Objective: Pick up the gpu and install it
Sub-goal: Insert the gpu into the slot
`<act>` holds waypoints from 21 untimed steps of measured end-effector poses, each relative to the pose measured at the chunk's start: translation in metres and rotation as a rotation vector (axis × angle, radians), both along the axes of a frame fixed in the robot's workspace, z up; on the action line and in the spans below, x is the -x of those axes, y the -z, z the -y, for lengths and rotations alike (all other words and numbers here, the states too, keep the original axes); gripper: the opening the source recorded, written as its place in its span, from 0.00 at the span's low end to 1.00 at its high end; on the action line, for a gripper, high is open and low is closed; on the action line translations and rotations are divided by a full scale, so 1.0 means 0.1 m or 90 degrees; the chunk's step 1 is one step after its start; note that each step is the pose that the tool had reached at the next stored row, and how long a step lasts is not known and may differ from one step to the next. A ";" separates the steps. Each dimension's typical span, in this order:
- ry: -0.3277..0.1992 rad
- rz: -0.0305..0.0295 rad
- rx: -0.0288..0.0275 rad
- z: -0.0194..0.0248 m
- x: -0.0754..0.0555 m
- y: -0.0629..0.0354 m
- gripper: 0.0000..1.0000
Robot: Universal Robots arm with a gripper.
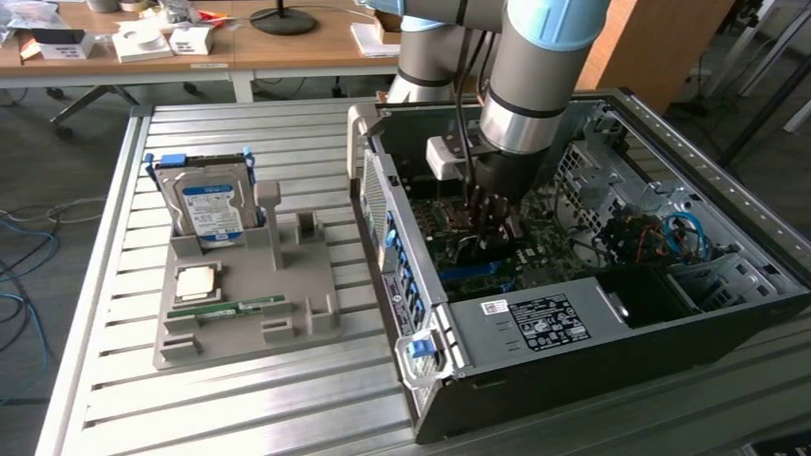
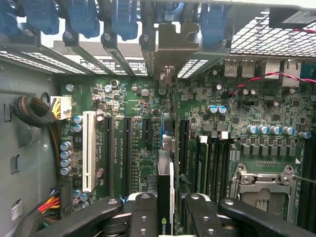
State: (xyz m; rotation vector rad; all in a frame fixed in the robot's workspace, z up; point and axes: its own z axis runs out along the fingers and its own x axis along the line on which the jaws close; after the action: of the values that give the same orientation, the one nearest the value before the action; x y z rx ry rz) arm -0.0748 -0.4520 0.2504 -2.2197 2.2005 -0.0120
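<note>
Green thin gpu card (image 2: 165,180) in the black metal gripper (image 2: 170,200)

We see the gripper closed on the gpu card, one finger against each face, so the card stands edge-on over the green motherboard (image 2: 133,148), among its long black slots. Its silver end bracket (image 2: 170,49) points toward the row of blue clips (image 2: 123,19). Outside, the arm reaches into the open black metal computer case (image 1: 557,323); a silver, blue-labelled hard drive (image 1: 209,209) stands in a grey fixture (image 1: 241,323) on the exterior view's left

The thin gpu (image 2: 164,219) stands upright, edge-on, over the motherboard's (image 2: 133,148) slots inside the case (image 1: 609,351), clamped by the gripper (image 2: 170,200).
</note>
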 end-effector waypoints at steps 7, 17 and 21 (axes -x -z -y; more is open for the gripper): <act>0.000 0.0005 0.0001 0.000 0.01 0.000 0.26; 0.000 0.0005 0.0001 0.000 0.01 0.000 0.26; 0.000 0.0006 0.0001 0.000 0.02 0.000 0.26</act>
State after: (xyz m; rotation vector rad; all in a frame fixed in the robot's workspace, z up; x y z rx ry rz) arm -0.0768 -0.4520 0.2504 -2.2192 2.2002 -0.0133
